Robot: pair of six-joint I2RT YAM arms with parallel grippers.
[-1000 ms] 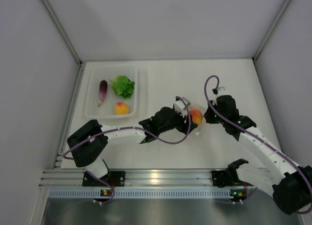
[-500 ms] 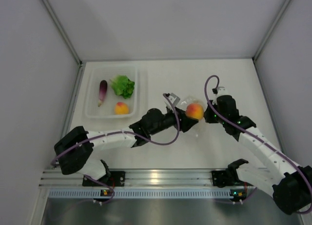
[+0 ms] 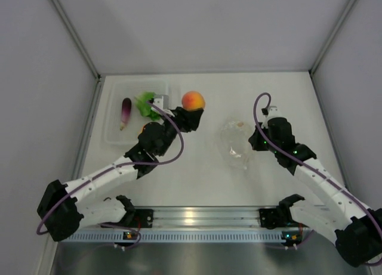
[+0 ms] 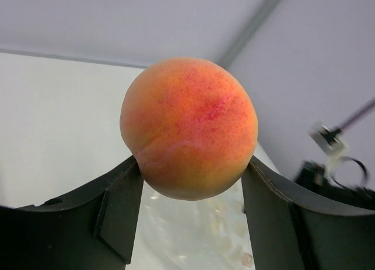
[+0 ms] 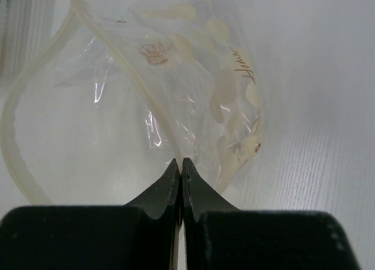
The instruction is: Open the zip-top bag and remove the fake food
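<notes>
My left gripper (image 3: 192, 110) is shut on an orange-yellow peach (image 3: 193, 100) and holds it in the air just right of the clear tray (image 3: 113, 135); the peach fills the left wrist view (image 4: 188, 127) between both fingers. The clear zip-top bag (image 3: 235, 143) lies open and empty on the table right of centre. My right gripper (image 3: 258, 141) is shut on the bag's edge, its mouth gaping in the right wrist view (image 5: 146, 100). In the tray lie the purple eggplant (image 3: 125, 111) and the green lettuce (image 3: 145, 102), partly behind my left arm. The second peach is hidden by that arm.
White walls enclose the table on the left, back and right. A metal rail (image 3: 191, 218) with both arm bases runs along the near edge. The right arm's purple cable (image 3: 258, 105) loops above the wrist.
My left gripper has pulled the peach out of the bag, lifted it and carried it left and back to beside the tray. The bag now lies empty. My right gripper has held its place.
</notes>
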